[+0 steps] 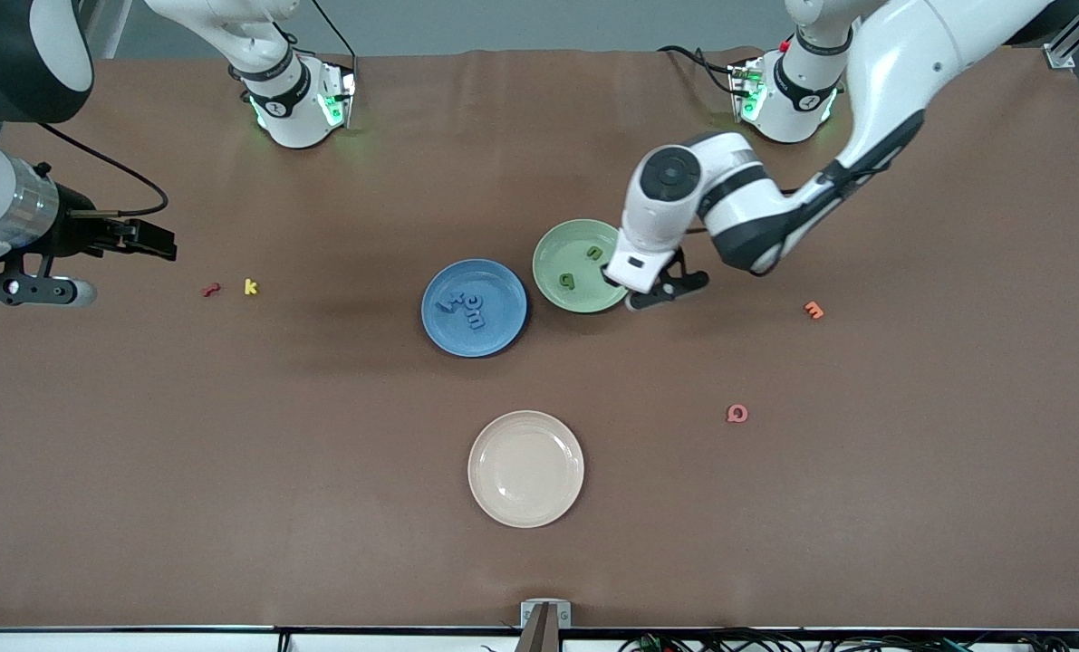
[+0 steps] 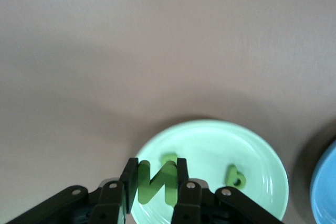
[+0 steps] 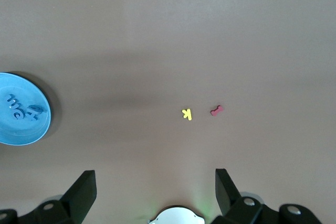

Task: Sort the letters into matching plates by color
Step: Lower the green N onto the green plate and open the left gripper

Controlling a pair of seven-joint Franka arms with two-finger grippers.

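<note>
Nearest the front camera lies a cream plate (image 1: 525,468), holding nothing. Farther from that camera sit the blue plate (image 1: 474,307) and, just beside it toward the left arm's end of the table, the pale green plate (image 1: 581,266). Blue letters (image 1: 467,306) lie clustered in the blue plate; how many is hard to count. Two green letters (image 1: 567,281) rest in the pale green plate.

Over the edge of the pale green plate hangs the left gripper (image 2: 156,182), its fingers (image 2: 129,181) clamped on a green letter N (image 2: 157,182). In the left wrist view the letter stands upright between the two pads, each pad pressed against one of its outer strokes.

At the right arm's end of the table the right gripper (image 3: 155,190) waits with its fingers spread wide, holding nothing, above the bare tabletop; a yellow letter (image 1: 250,287) and a red letter (image 1: 211,290) lie near it. Toward the left arm's end lie an orange letter (image 1: 814,311) and a pink letter (image 1: 736,414).
</note>
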